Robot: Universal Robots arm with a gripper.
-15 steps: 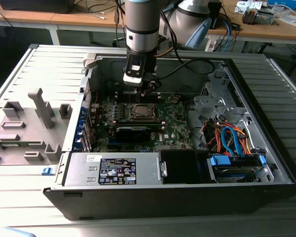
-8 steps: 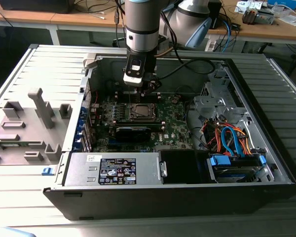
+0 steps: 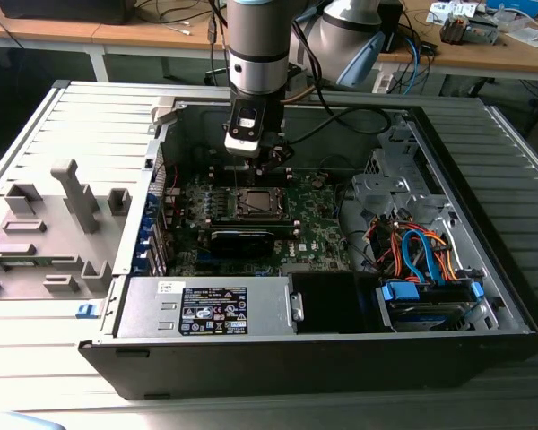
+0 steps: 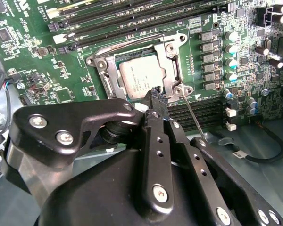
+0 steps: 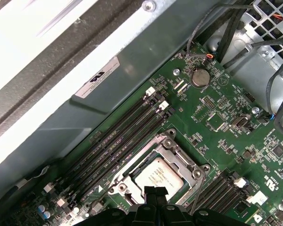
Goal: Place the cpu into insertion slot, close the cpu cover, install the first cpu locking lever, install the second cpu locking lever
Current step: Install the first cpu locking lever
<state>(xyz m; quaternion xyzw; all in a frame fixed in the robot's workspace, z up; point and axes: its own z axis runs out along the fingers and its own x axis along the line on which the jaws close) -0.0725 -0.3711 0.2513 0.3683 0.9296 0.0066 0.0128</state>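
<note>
gripper (image 4: 155, 92) just above cpu (image 4: 140, 77), cpu cover (image 4: 172, 52) down

Ribbed table (image 3: 81, 112) carries computer case (image 3: 323, 363), grey, perhaps plastic, fixture (image 3: 49, 235).

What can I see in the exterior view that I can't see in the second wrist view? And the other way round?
The exterior view gives the whole computer case, the silver power supply box, blue and orange cables and a grey plastic stand beside the case. The second wrist view brings small parts up close: a row of little round capacitors and a thin metal lever beside the socket. Both share the cpu, framed by the cpu cover, with the gripper close to it.
</note>
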